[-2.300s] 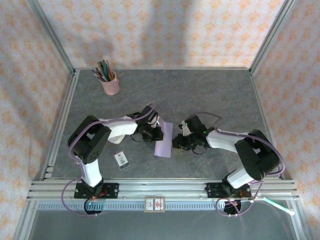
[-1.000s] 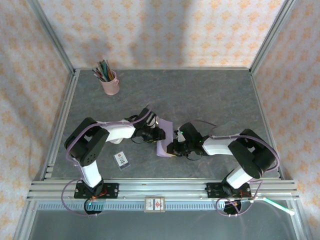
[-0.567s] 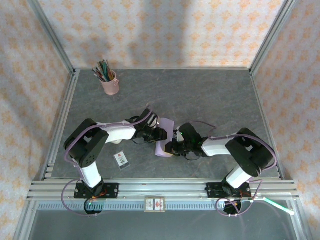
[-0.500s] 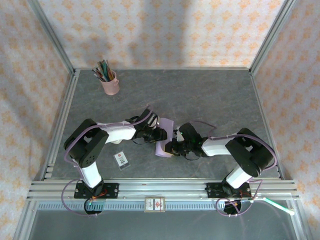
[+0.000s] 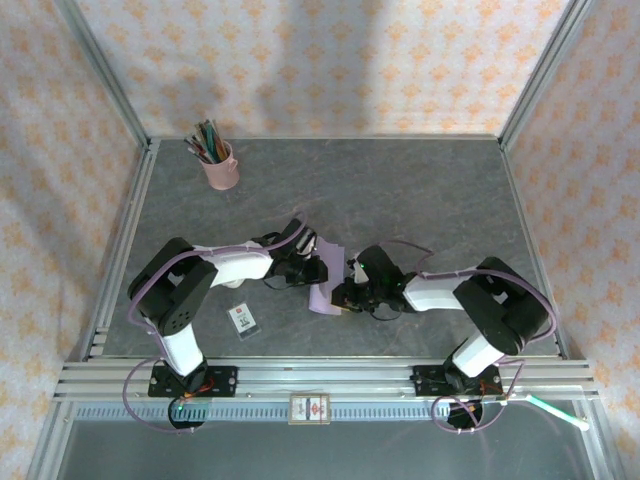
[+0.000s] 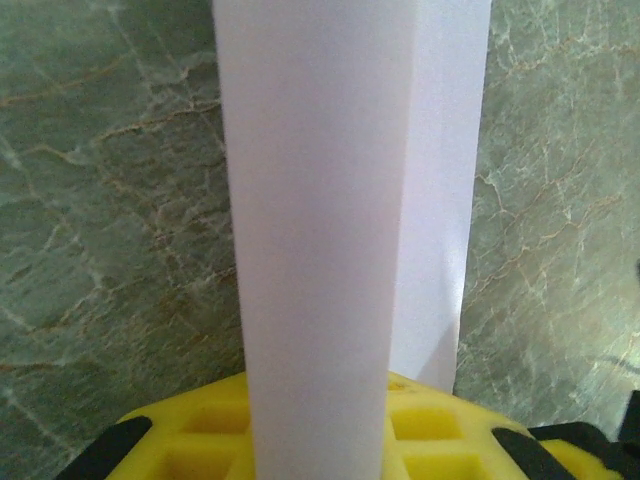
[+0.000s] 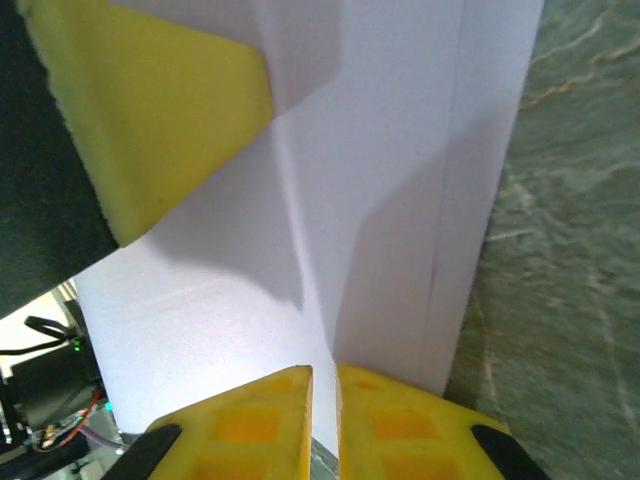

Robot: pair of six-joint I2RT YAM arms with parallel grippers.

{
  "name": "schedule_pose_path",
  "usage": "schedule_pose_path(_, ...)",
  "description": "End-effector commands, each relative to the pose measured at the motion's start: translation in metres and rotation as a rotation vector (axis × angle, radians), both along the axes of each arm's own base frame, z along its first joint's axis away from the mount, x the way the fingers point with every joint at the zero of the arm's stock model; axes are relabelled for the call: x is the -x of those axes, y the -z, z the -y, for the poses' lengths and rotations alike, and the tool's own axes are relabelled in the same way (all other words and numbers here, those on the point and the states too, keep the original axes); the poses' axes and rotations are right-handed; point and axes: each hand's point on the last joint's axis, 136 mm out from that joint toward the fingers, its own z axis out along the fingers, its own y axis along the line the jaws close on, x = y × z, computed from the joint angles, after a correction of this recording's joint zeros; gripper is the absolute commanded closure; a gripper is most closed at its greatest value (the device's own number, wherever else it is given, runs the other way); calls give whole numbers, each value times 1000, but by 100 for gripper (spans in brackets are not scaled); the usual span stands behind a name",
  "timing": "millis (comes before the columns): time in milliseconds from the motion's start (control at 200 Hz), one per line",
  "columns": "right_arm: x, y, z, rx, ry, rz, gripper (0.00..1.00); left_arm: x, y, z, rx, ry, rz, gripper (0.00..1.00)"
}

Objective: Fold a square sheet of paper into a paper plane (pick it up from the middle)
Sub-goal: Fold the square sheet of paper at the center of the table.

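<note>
The square sheet of paper (image 5: 323, 298), lavender and folded into a long narrow strip, lies on the table between my two grippers at the centre. My left gripper (image 5: 318, 270) meets it from the left. In the left wrist view the strip (image 6: 320, 200) rises straight out of the jaws and covers the gap between the yellow pads (image 6: 430, 425), which sit close on it. My right gripper (image 5: 343, 293) comes from the right, and its fingertips (image 7: 300, 385) press on the sheet near its edge, along a crease. The left gripper's yellow finger (image 7: 160, 110) lies flat on the sheet.
A small white card (image 5: 243, 318) lies on the grey table (image 5: 420, 190) at front left. A pink cup of pens (image 5: 218, 165) stands at the back left. Patterned walls with metal corner posts close in the sides, and an aluminium rail (image 5: 320, 375) runs along the front.
My right gripper has slid left along the sheet's lower end, close to the left gripper. The sheet looks narrower and more bunched. In the last half second both grippers have moved a little.
</note>
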Motion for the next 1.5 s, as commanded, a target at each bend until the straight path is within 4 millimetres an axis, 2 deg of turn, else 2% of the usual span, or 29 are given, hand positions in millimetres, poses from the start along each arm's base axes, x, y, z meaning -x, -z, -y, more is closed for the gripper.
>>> schedule_pose_path(0, -16, -11, 15, 66, 5, 76, 86, 5, -2, -5, -50, 34, 0, 76)
schedule_pose_path(355, -61, -28, 58, 134, 97, 139, 85, 13, 8, -9, -70, 68, -16, 75)
schedule_pose_path(536, -79, -35, 65, 140, 126, 162, 85, 16, 12, -13, -98, 91, -20, 72)
schedule_pose_path(686, -83, -34, 69, 146, 128, 163, 85, 19, 17, -17, -144, 127, -24, 70)
schedule_pose_path(1021, -86, -31, 70, 152, 123, 158, 85, 23, 28, -28, -242, 169, -39, 65)
schedule_pose_path(1116, -89, -33, 64, 123, 119, 153, 85, 25, 31, -32, -270, 181, -44, 63)
schedule_pose_path(1286, -104, -38, 50, 60, 133, 152, 83, 28, 35, -35, -295, 202, -51, 61)
schedule_pose_path(1497, -122, -29, 43, 64, 146, 146, 83, 30, 37, -37, -308, 212, -57, 64)
